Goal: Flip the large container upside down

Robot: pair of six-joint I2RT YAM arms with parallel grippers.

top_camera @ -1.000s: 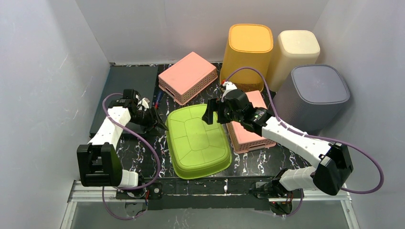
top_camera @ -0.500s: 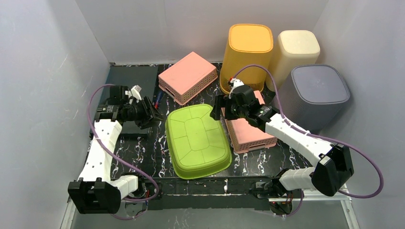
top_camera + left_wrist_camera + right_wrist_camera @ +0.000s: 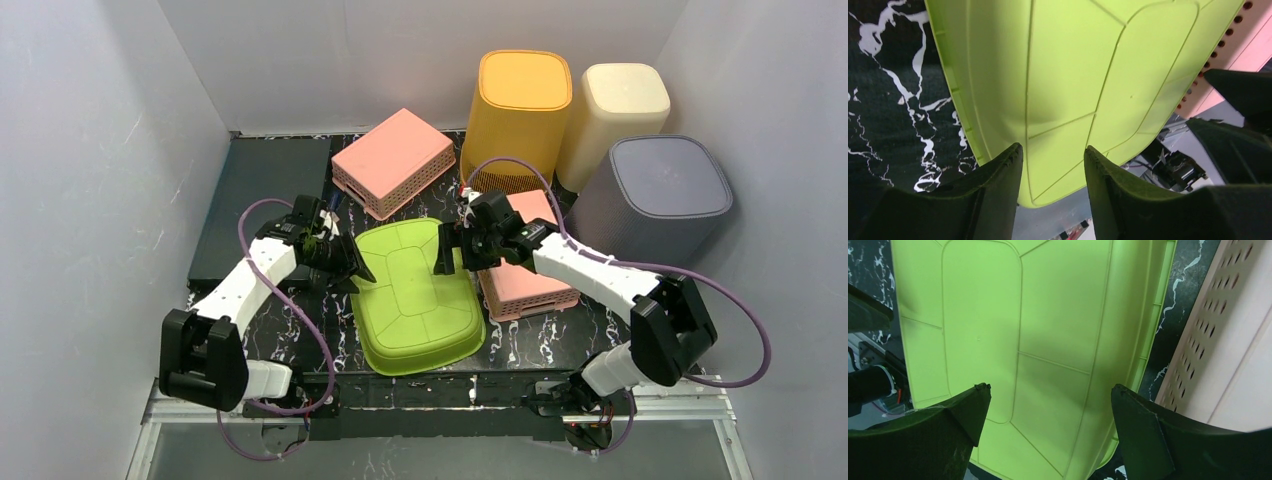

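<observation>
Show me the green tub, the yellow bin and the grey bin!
green tub (image 3: 415, 295), top camera, middle of its flat upward face.
yellow bin (image 3: 523, 82), top camera, middle of its top.
grey bin (image 3: 665, 175), top camera, middle of its top.

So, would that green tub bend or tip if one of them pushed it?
Probably fairly stiff: the lime green tub has moulded ridges across its base. Likely light, being thin-looking plastic. Lying wide, base up, on the table, it would probably slide, not tip.

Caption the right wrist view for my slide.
Open right end effector above the upside-down green container beside pink basket.
</observation>
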